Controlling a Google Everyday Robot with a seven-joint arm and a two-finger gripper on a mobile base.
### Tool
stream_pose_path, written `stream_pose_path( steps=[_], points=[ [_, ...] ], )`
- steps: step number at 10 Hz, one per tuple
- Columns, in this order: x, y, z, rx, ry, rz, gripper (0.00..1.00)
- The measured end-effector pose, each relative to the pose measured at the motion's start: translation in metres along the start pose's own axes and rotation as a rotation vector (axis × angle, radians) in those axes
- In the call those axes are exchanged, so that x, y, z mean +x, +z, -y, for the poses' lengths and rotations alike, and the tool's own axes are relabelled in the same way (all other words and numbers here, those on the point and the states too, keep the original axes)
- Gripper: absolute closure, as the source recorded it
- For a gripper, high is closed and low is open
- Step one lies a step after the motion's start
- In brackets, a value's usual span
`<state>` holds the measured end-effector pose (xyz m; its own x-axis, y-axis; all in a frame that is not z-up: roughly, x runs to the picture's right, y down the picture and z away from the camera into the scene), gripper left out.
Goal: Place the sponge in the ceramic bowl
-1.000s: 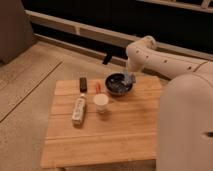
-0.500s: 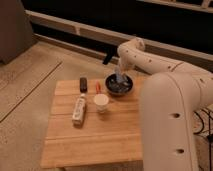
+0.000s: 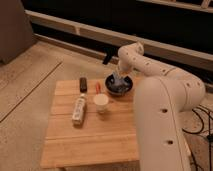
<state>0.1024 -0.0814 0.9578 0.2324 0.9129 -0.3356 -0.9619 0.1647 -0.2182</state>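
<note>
- We see a small wooden table (image 3: 90, 142) on a speckled floor, with a white robot arm (image 3: 152, 70) arching over it from the right.
- The gripper (image 3: 118, 78) hangs directly over the ceramic bowl (image 3: 129, 87), a dark round dish at the table's far edge, and its tip is still a little above the rim.
- A pale blue patch, which we take to be the sponge (image 3: 118, 85), shows inside the bowl's outline right under the gripper.
- We cannot tell how far the gripper is open. We also cannot tell whether it has hold of the sponge or has let it go.
- Compared with a second ago, the arm's bulky lower section has swung forward and now fills the right of the view. The gripper has shifted a little left and appears to sit slightly lower over the bowl.
- The blue patch has stayed at the bowl throughout, so we judge the sponge has reached its target. What is left to settle is probably only whether it has been let go and the gripper can lift clear.
- Nothing else has moved. A white paper cup (image 3: 101, 102) stands just in front of the bowl, a white bottle (image 3: 79, 110) lies to its left, and a small black bar (image 3: 83, 84) lies behind the bottle.
</note>
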Motion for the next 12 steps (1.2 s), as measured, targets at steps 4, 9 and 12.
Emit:
stream_pose_path(
  steps=[4,9,12],
  points=[
    [0.003,-0.004,0.006,-0.024,0.069,-0.018,0.57],
    [0.003,-0.007,0.011,-0.018,0.082,-0.013,0.53],
    [0.002,-0.006,0.009,-0.019,0.079,-0.014,0.53]
  ],
)
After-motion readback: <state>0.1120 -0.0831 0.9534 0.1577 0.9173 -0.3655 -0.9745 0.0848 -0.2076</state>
